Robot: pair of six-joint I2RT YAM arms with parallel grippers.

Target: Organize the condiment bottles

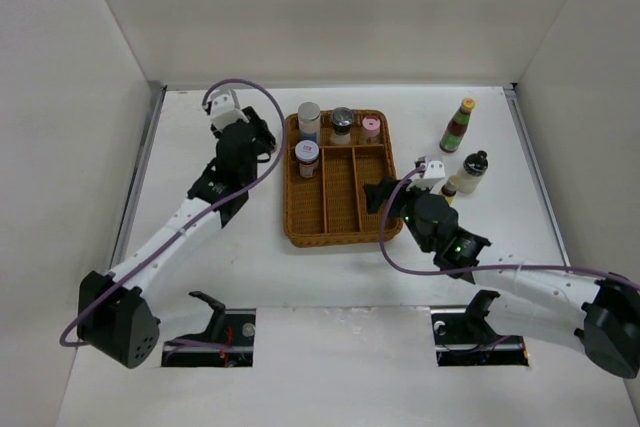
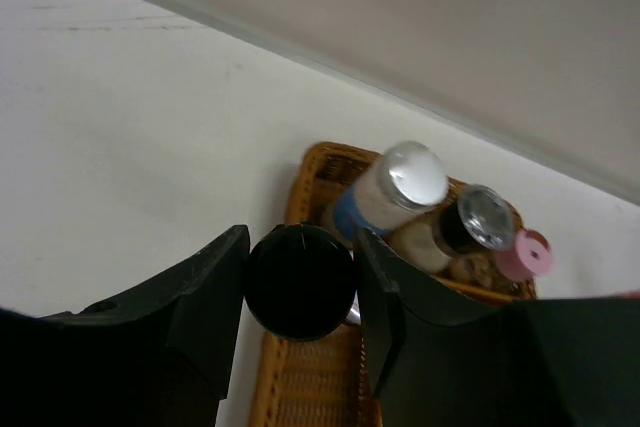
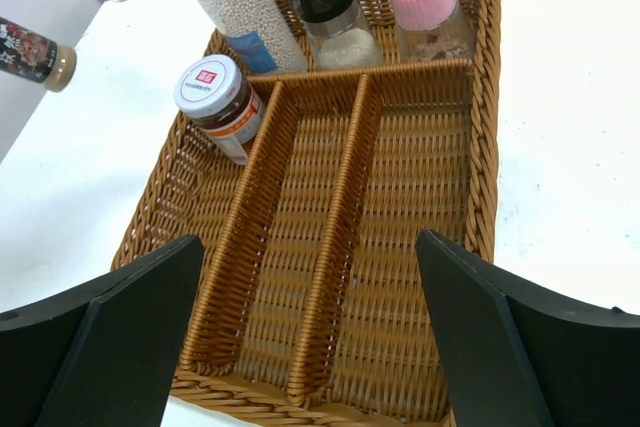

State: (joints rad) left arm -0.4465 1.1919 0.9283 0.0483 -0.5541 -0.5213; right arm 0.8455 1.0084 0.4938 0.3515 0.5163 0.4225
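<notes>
Currently: L gripper [image 2: 302, 257] closed on dark bottle [image 2: 300, 287] beside tray [image 1: 292, 227] left rim. R gripper [image 3: 310, 277] open, empty, above tray. Green bottle [image 1: 457, 129] upright on worktop [image 1: 200, 267], right of tray: prob. rigid, slick, top-heavy; grip mid-body.

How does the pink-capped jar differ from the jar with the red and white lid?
The pink-capped jar stands in the far cross compartment; the red-and-white-lid jar in the left long one. The first holds lighter contents, the second dark brown. Both stand upright in the wicker tray.

Left fingers [image 2: 205, 292] clamped close together, right fingers [image 3: 130, 327] spread wide
</notes>
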